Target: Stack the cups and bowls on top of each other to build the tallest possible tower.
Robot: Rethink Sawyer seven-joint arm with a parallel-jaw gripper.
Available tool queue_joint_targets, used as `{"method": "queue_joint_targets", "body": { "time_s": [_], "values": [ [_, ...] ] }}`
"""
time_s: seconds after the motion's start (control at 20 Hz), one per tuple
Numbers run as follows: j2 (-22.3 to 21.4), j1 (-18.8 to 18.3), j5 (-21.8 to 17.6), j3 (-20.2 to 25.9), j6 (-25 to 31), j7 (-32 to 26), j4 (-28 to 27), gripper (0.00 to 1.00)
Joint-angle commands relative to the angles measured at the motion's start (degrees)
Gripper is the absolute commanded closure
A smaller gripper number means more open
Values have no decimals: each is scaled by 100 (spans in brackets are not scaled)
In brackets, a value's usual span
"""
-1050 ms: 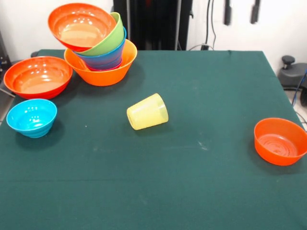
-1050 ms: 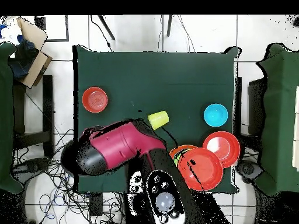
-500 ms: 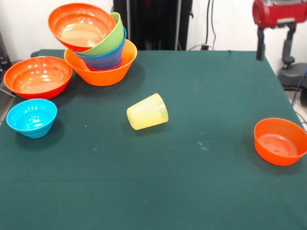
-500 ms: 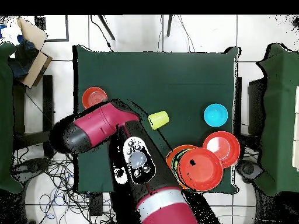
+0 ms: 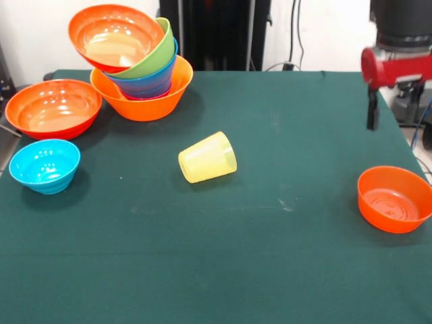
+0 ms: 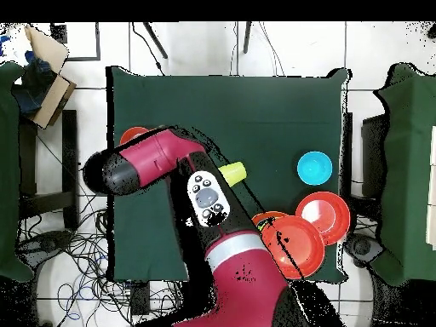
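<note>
The tower [image 5: 142, 94] stands at the back left: a large light-orange bowl holding blue and lime green bowls, with a red-orange bowl [image 5: 113, 35] tilted on top. A wide red-orange bowl [image 5: 54, 108] and a cyan bowl [image 5: 44, 165] sit on the cloth left of it. The pale-yellow cup [image 5: 208, 157] lies on its side mid-table. A small orange bowl [image 5: 395, 199] sits at the right edge. My gripper [image 5: 393, 101] hangs above and behind that bowl, clear of it. In the overhead view my arm [image 6: 149, 166] covers most of the small orange bowl [image 6: 132, 134].
The dark green cloth [image 5: 223, 256] covers the table. Its right edge runs close past the small orange bowl. Cables and a grey stand [image 5: 405, 88] lie beyond that edge. Seen from above, only the cup's edge is hidden by my arm, and the cyan bowl [image 6: 314, 167] is in full sight.
My arm has swung in over the table's right side in the front view and come lower, toward the small orange bowl. Bowls and cup have not moved.
</note>
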Motion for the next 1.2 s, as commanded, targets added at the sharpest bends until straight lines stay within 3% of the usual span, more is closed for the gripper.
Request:
{"method": "queue_joint_targets", "body": {
  "time_s": [0.05, 0.35, 0.5, 0.7, 0.9, 1.05, 1.2],
  "values": [
    [931, 212, -919, -671, -450, 11, -309, 0],
    [1144, 492, -1054, -1127, -991, 473, -102, 0],
    [1432, 555, -1143, -1281, -1135, 395, -237, 0],
    [1830, 908, -1217, -1694, -1323, 627, -564, 0],
    [2025, 1123, -1065, -1910, -1569, 746, -661, 0],
    [1818, 1143, -896, -1941, -1716, 667, -403, 0],
    [890, 945, -581, -1645, -1195, 225, 266, 0]
  ]
}}
